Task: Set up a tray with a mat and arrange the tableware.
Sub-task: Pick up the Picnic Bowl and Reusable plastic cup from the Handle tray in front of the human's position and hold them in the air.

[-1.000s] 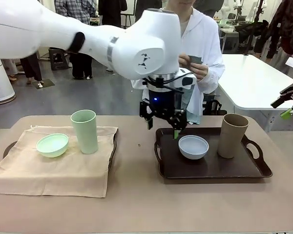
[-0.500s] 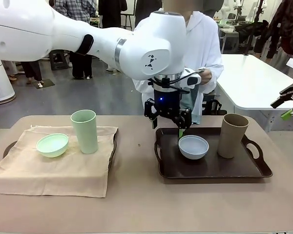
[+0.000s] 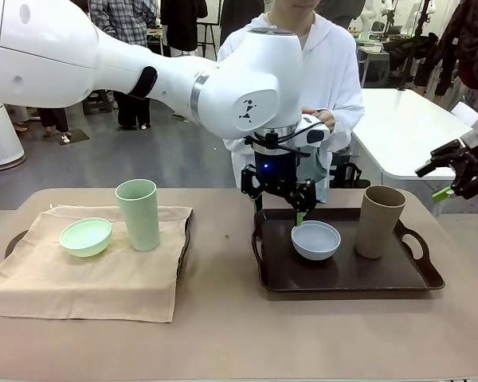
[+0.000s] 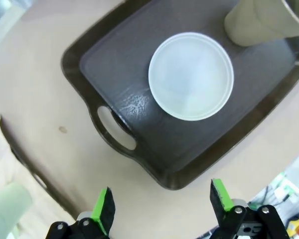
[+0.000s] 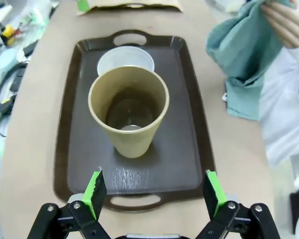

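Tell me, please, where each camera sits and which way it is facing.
Front view: robot's side, facing across the table at the person; left arm over the dark tray, right gripper at the right edge.
Left wrist view: above the tray, looking down at the bluish-white bowl; left gripper open at the bottom.
Right wrist view: above the tray's end, looking into the tan cup; own open fingers below, the person's hand holding a teal cloth.
Shared: both wrist views show tray, bowl and cup.
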